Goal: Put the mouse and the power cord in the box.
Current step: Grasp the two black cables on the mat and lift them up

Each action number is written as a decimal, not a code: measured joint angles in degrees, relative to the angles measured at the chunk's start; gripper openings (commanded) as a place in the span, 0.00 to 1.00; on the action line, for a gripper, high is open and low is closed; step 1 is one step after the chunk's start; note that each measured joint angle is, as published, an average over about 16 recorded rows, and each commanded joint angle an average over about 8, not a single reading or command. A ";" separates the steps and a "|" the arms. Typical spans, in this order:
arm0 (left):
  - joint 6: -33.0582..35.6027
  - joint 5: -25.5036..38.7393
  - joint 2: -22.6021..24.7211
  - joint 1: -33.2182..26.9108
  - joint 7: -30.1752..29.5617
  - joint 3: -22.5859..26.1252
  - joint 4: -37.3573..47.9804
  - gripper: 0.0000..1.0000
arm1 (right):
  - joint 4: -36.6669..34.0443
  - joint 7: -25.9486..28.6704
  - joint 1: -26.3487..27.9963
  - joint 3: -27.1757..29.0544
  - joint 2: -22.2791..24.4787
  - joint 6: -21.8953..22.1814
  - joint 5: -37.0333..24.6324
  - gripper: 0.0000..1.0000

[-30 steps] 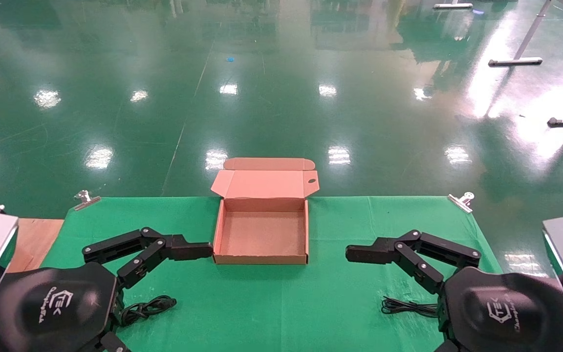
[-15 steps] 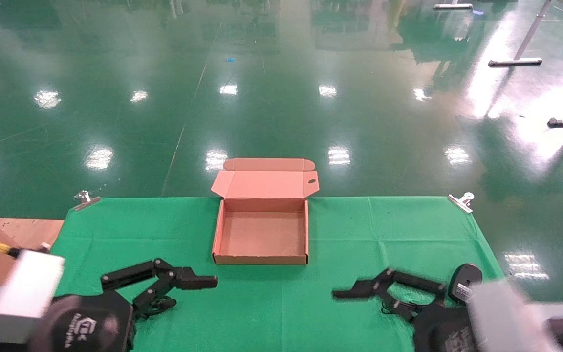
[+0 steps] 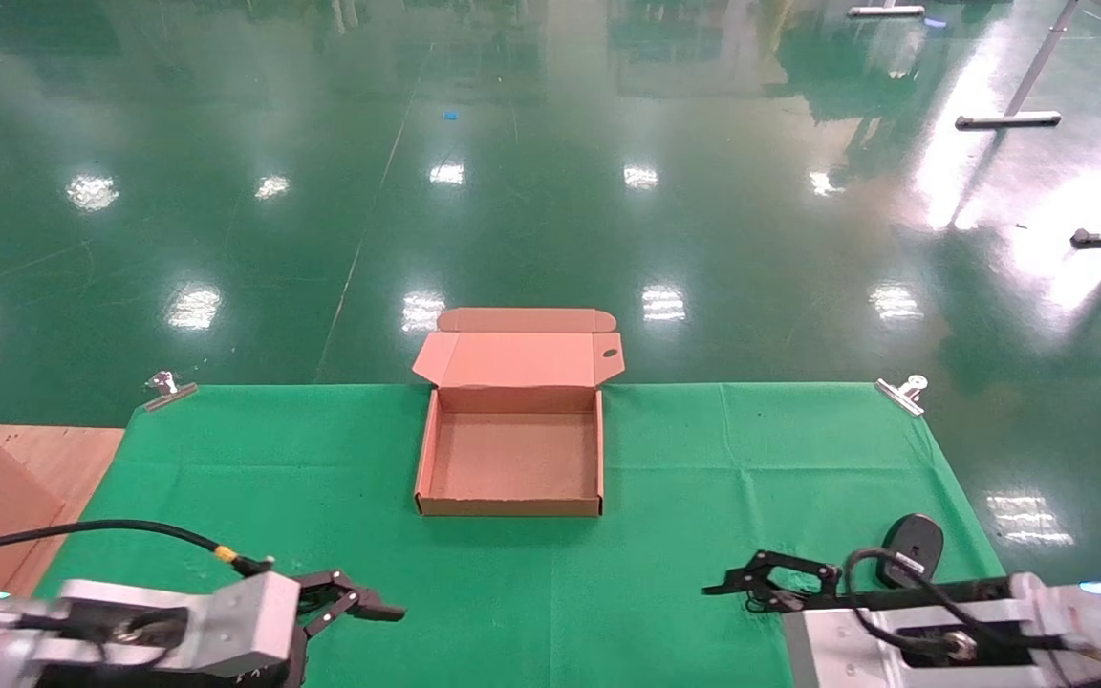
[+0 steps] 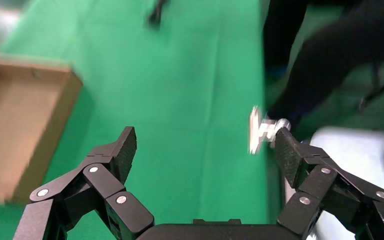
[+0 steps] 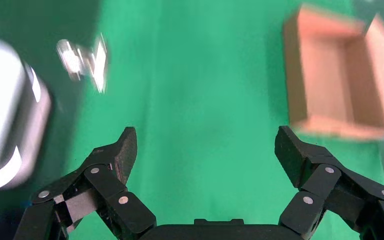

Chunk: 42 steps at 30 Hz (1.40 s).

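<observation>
Green cloth on table, glossy green floor

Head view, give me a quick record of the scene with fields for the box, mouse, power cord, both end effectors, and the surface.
box: open, lid flap folded back, empty inside, at the far middle of the cloth
mouse: black, on the cloth near its right edge, outside the box
power cord: on the near part of the cloth, mostly hidden by an arm
left end effector: open, low at the near left of the cloth, holding nothing
right end effector: open, low at the near right, beside the mouse, holding nothing
surface: green cloth clipped at its far corners
</observation>
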 measured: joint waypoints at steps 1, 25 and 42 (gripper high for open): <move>-0.35 1.76 0.71 -0.90 1.06 0.75 1.76 1.00 | -1.35 -1.09 0.81 -0.75 -0.73 0.57 -2.06 1.00; -19.00 25.78 14.27 -16.58 21.70 10.74 39.66 1.00 | -45.44 -25.26 16.31 -8.94 -18.06 17.76 -23.05 1.00; -22.91 26.52 16.63 -18.50 26.80 11.02 48.68 0.00 | -58.21 -29.81 17.25 -7.65 -22.61 30.16 -21.93 0.00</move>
